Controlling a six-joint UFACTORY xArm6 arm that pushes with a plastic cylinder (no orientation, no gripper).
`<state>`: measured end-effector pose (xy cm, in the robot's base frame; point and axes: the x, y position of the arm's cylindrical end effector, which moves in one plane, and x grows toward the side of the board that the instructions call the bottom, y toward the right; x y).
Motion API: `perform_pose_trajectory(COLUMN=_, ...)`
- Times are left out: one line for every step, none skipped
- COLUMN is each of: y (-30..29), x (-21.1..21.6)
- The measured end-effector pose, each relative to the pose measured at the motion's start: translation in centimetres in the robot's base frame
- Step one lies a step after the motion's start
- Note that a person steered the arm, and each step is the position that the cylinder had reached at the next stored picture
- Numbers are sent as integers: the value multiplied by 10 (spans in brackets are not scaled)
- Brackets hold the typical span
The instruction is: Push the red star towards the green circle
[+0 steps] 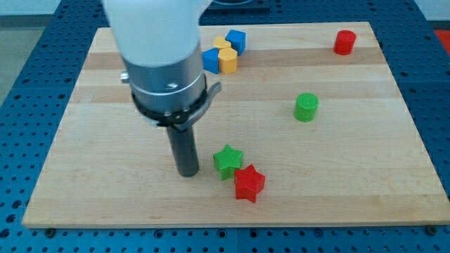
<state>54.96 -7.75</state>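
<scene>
While resting on the wooden board (105,197), my tip (188,173) sitting just left of the green star (227,161), apart from it, gripping nothing, being a plain rod. Counting rightward: two blue blocks (211,60) (236,40) and two yellow blocks (226,59) (223,45) clustering at the view's top; one green star touching one red star (249,183) below-right; one green circle (306,107) sitting well apart up-right; one red cylinder (344,42) at top right.

Pale wooden board (105,204), blue perforated table (21,42)
</scene>
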Motion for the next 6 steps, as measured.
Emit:
perform_pose_trajectory(y=-1, x=4)
perform_pose_trajectory(y=26, x=56)
perform_pose_trajectory(y=79, x=49)
perform_pose_trajectory(y=107, x=-12)
perform_pose_trajectory(y=114, x=-85)
perform_pose_trajectory(y=117, x=-155)
